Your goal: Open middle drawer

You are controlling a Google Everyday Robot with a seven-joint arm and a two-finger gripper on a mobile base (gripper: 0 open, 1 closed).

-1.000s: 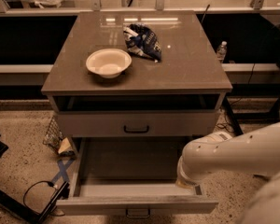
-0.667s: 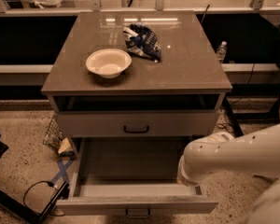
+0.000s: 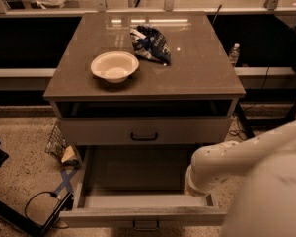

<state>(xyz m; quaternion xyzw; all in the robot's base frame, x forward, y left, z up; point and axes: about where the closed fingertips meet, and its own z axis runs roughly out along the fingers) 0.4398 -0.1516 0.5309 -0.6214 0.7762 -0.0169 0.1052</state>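
Brown cabinet surface (image 3: 197, 68): cream round bowl (image 3: 114, 66), dark snack bag (image 3: 151, 44); wide grey middle drawer (image 3: 138, 216) pulled out; gripper hidden behind white arm (image 3: 222, 159) at drawer's right, state untellable.

one view | high, near, down onto cabinet (image 3: 200, 75) front | end effector behind arm (image 3: 222, 159)

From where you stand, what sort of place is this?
Probably a test lab rather than a home: a lone drawer cabinet holding a bowl and snack bag, loose cables on the floor. The gripper is hidden behind the arm's wrist at the open middle drawer.
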